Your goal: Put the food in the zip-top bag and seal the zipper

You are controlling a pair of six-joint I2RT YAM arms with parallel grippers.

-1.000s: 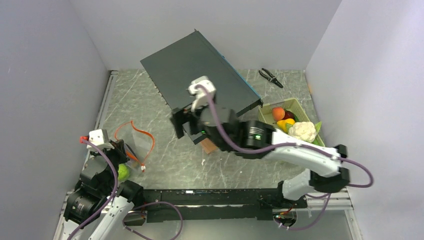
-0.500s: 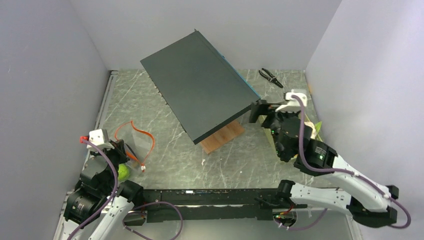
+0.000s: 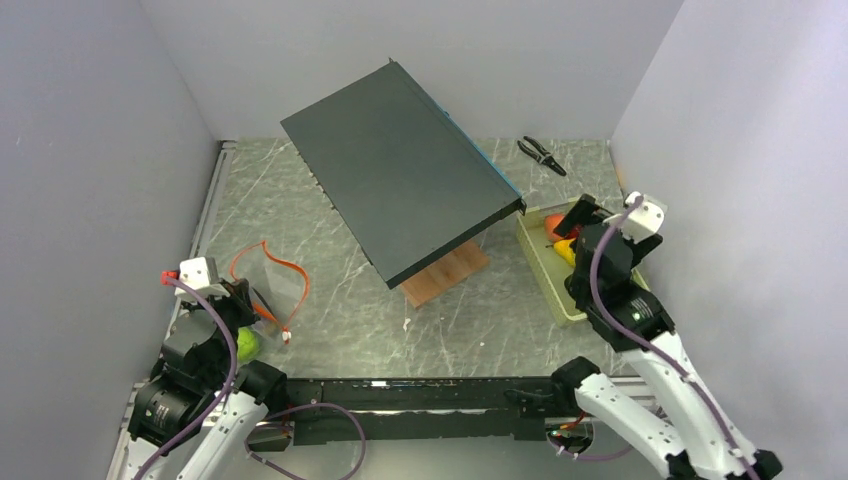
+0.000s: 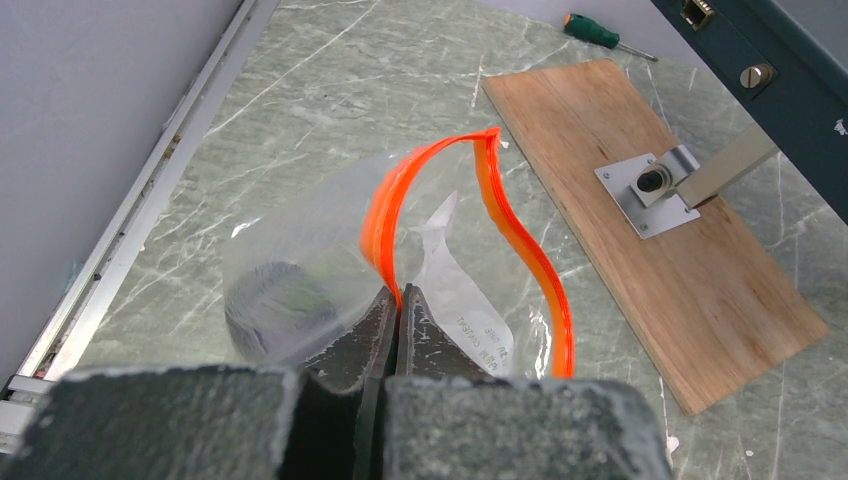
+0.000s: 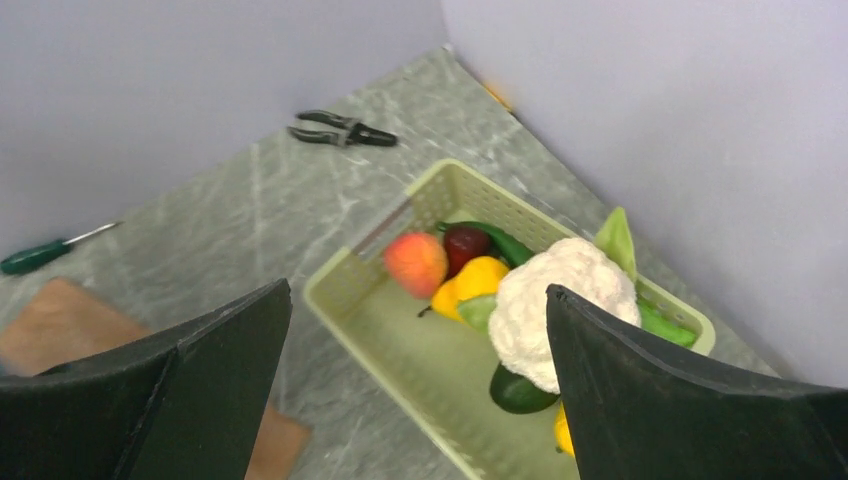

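Above the tray (image 5: 400, 340), right claw (image 5: 418, 300) spread wide, left claw (image 4: 397, 300) clamped on zipper (image 4: 520, 250).

table (image 3: 300, 200): is showing grey-green stone, veined in white
zip-top bag (image 4: 290, 240): is looking clear, glinting at its crinkles
zipper (image 4: 378, 215): is glowing orange-red (the loudest colour in here)
tray (image 5: 350, 275): is sitting pale green
cauliflower (image 5: 560, 290): is showing white, with a light green leaf
round fruit (image 5: 415, 262): is blushing orange into pink
yellow piece (image 5: 478, 275): is shining plain yellow
lime (image 3: 247, 345): is showing bright green
board (image 4: 650, 260): is showing brown wood grain
slab (image 3: 400, 190): is looking dark charcoal
screwdriver handle (image 4: 590, 28): is showing green
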